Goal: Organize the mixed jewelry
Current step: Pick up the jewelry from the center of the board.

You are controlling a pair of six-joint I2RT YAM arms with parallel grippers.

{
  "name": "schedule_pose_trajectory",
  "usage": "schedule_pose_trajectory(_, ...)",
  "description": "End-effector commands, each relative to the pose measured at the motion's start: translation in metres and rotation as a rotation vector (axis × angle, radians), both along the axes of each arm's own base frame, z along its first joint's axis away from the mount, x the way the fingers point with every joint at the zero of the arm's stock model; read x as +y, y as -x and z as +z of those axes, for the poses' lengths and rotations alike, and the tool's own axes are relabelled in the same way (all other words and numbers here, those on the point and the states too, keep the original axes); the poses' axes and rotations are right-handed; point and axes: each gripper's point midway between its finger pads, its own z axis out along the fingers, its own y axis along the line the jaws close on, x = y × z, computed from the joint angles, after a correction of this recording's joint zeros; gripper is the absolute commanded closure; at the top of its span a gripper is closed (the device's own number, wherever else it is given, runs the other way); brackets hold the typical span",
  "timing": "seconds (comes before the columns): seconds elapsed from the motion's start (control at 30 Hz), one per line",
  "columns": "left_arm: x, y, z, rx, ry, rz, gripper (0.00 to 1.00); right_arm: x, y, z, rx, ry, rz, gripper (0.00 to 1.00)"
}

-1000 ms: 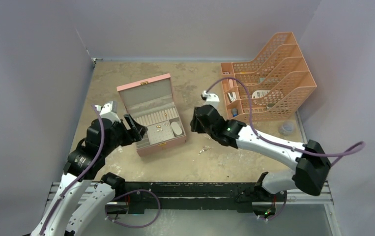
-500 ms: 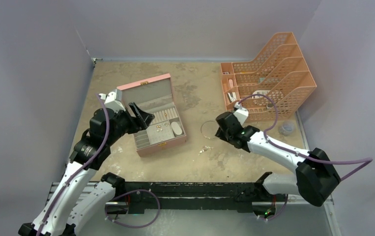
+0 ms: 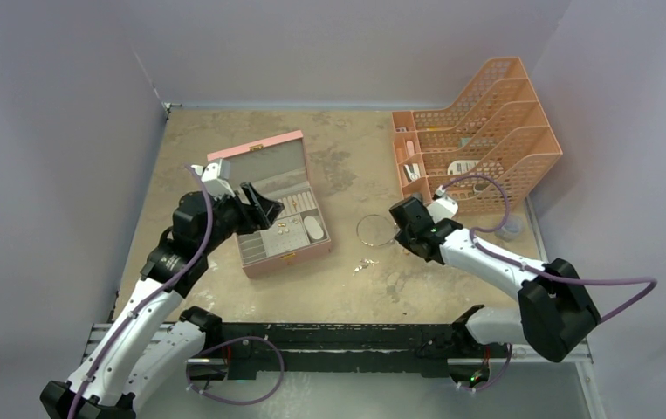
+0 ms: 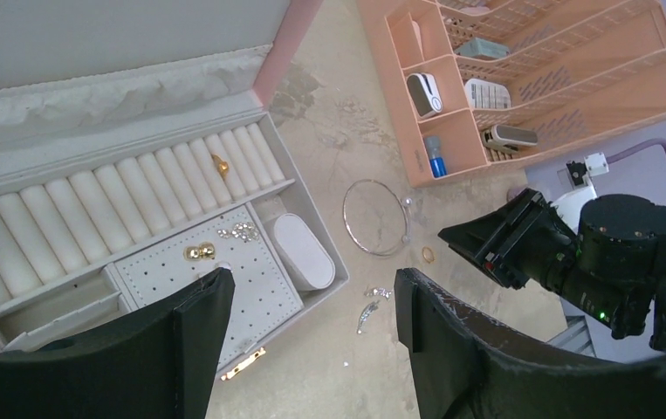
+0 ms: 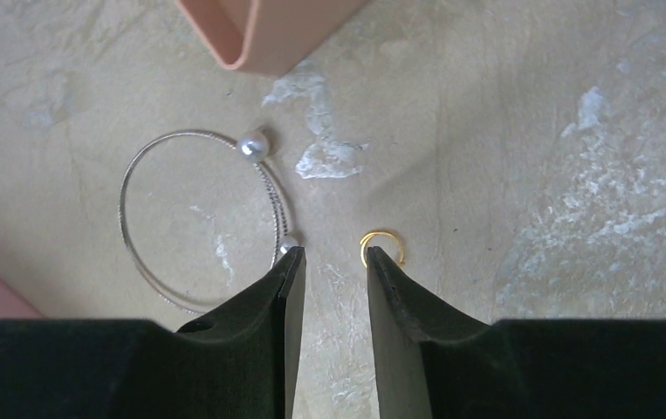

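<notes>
Both arms have shifted: left jaws hang spread wide over the pink box; mid-counter lie the wire hoop and small gold ring, right jaws narrowly parted, empty, just off the ring. We should re-centre, straddle, then pinch.

even soft light, faint shadows, sharp focus

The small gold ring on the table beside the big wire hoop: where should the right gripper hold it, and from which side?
Take the gold ring across its thin band, coming straight down from above. It lies flat on the table, so nothing sticks up for a side grasp. The right gripper hangs off it, toward the wire hoop; I would centre it over the ring.
</notes>
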Motion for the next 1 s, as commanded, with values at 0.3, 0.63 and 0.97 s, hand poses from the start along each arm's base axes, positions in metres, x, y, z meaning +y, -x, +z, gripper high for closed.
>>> schedule_pose_trajectory(0.3,-0.006,0.009,0.013,-0.089,0.007,-0.079,0.33,-0.026,0.018,-0.021,0.083,0.033,-0.199,0.64)
schedule_pose_trajectory(0.63,-0.008,0.007,0.007,-0.066,0.011,-0.078,0.32,-0.022,0.024,-0.037,0.137,0.018,-0.219,0.71)
schedule_pose_trajectory(0.97,-0.009,0.005,0.003,-0.057,0.011,-0.077,0.33,-0.019,0.025,-0.042,0.145,0.006,-0.205,0.81)
